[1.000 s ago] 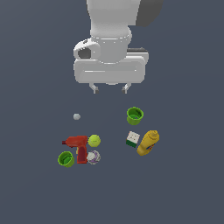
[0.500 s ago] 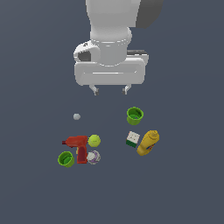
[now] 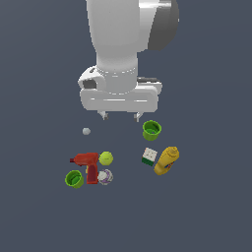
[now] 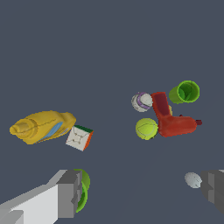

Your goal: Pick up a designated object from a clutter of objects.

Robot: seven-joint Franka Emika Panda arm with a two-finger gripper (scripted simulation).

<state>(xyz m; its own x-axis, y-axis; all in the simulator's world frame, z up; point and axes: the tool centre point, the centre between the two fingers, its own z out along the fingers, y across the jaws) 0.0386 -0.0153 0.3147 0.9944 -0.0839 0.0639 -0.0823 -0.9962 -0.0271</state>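
Note:
The white ball with purple patches (image 3: 105, 176) lies beside the red power drill (image 3: 87, 165), just below the yellow-green ball (image 3: 106, 158) in the exterior view. It also shows in the wrist view (image 4: 141, 101), next to the drill (image 4: 171, 119) and the yellow-green ball (image 4: 146, 129). My gripper (image 3: 119, 117) hangs well above the clutter, open and empty. In the wrist view its fingers (image 4: 70, 192) stand wide apart, far from the white-purple ball.
One green cup (image 3: 151, 130) stands near the gripper, another (image 3: 74, 179) by the drill. A white-and-green cube (image 3: 149, 156) and a yellow mustard bottle (image 3: 166, 160) lie at the exterior view's right. A tiny grey sphere (image 3: 86, 131) lies apart.
The gripper has shifted slightly; the objects have not moved.

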